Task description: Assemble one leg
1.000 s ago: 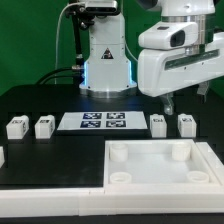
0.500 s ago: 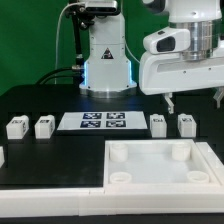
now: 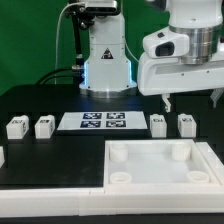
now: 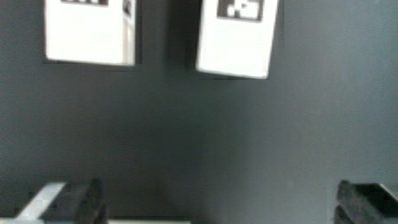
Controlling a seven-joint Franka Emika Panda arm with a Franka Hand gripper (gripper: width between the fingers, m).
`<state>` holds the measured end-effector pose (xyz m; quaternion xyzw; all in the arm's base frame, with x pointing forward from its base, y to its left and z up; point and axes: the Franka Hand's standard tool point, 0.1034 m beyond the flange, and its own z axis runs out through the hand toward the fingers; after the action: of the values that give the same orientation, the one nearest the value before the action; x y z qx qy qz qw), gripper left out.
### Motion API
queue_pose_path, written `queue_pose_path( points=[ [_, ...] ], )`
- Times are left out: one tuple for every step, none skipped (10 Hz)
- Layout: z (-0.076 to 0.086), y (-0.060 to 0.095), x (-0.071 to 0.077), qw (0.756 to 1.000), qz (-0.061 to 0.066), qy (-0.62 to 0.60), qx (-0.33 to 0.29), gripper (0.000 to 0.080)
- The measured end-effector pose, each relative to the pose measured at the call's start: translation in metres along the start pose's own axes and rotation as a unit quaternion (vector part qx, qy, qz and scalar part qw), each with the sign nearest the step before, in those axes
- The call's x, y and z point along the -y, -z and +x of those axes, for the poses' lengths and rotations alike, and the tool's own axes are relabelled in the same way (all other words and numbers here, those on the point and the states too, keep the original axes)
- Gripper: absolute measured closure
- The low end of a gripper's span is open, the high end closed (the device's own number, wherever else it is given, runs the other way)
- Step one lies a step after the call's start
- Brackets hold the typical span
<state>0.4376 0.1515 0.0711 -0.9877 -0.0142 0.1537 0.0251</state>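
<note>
White leg [image 3: 186,124] lies on black table [image 3: 60,150], below gripper [image 3: 192,100]; neighbour leg [image 3: 158,123] just beside it. Jaws wide apart, empty, hanging above. Wrist view: leg ahead of fingers, not between; long axis crosswise to finger line.

You have four legs [image 3: 16,127] [image 3: 44,126] [image 3: 158,124] [image 3: 186,124]: two at the exterior view's left, two at its right. You also have one marker board [image 3: 105,122] and one large white square tray-like piece [image 3: 160,186].
</note>
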Motion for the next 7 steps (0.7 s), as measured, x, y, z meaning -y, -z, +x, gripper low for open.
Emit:
queue_pose_path(
  points=[
    [-0.002,-0.003,0.003,0.998,0.0,-0.005,0.061,0.015],
    [-0.002,-0.008,0.005,0.993,0.005,-0.013,0.115,0.015],
    [-0.002,-0.012,0.004,0.986,0.01,-0.021,0.164,0.015],
    [-0.004,-0.014,0.002,0.974,0.008,-0.021,0.224,0.015],
    [-0.001,-0.016,0.003,0.964,0.008,-0.018,0.267,0.015],
    [-0.001,-0.018,0.003,0.955,0.008,-0.016,0.296,0.015],
    [-0.002,-0.02,0.003,0.947,0.008,-0.015,0.32,0.015]
  ],
)
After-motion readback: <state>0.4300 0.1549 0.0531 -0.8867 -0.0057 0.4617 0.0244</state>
